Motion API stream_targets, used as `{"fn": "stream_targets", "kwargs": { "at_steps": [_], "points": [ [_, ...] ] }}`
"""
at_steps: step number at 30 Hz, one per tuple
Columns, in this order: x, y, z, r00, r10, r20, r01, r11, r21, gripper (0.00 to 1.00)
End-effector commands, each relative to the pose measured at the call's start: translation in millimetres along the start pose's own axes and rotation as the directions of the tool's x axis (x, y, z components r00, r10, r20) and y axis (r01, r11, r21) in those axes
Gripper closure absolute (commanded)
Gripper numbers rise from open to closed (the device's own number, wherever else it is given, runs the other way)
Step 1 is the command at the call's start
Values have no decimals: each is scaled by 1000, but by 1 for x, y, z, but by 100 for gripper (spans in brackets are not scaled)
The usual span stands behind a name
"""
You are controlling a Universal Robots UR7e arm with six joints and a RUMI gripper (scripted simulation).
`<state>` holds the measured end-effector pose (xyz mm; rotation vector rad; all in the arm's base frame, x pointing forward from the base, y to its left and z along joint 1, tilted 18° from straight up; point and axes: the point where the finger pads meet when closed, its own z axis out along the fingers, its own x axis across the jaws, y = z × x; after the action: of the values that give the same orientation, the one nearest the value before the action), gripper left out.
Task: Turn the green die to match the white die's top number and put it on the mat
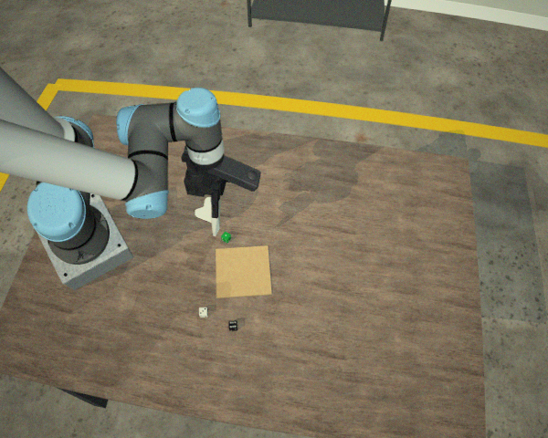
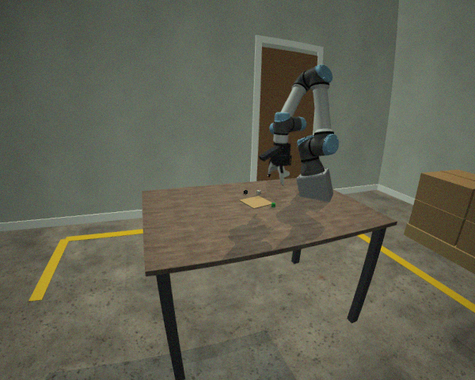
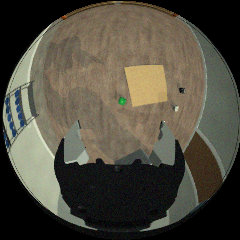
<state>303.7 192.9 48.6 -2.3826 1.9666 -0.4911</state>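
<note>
The green die (image 1: 226,236) lies on the wooden table just beyond the far edge of the tan mat (image 1: 242,271), off the mat; it also shows in the wrist view (image 3: 121,101) and in the exterior view (image 2: 272,204). The white die (image 1: 202,312) sits on the table near the mat's near left corner, and its top looks like a two. My gripper (image 1: 212,221) is open and empty. It hangs above the table just left of the green die and apart from it. In the wrist view the two fingers stand wide, with the green die ahead of them.
A black die (image 1: 233,324) sits right of the white die, in front of the mat. The robot base (image 1: 78,245) stands at the table's left side. Cardboard boxes (image 2: 454,212) stand on the floor away from the table.
</note>
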Motion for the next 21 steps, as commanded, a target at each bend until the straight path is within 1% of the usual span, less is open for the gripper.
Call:
{"fn": "stream_targets", "kwargs": {
  "at_steps": [1,8,14,16,21],
  "points": [
    [-2,-1,1,997,-82,4,82,997,2,0],
    [-5,-1,3,964,-264,3,264,964,2,0],
    [-8,-1,5,900,-436,3,436,900,3,0],
    [-8,-1,5,900,-436,3,436,900,3,0],
    [-11,-1,7,814,-581,2,581,814,3,0]
  ]
}}
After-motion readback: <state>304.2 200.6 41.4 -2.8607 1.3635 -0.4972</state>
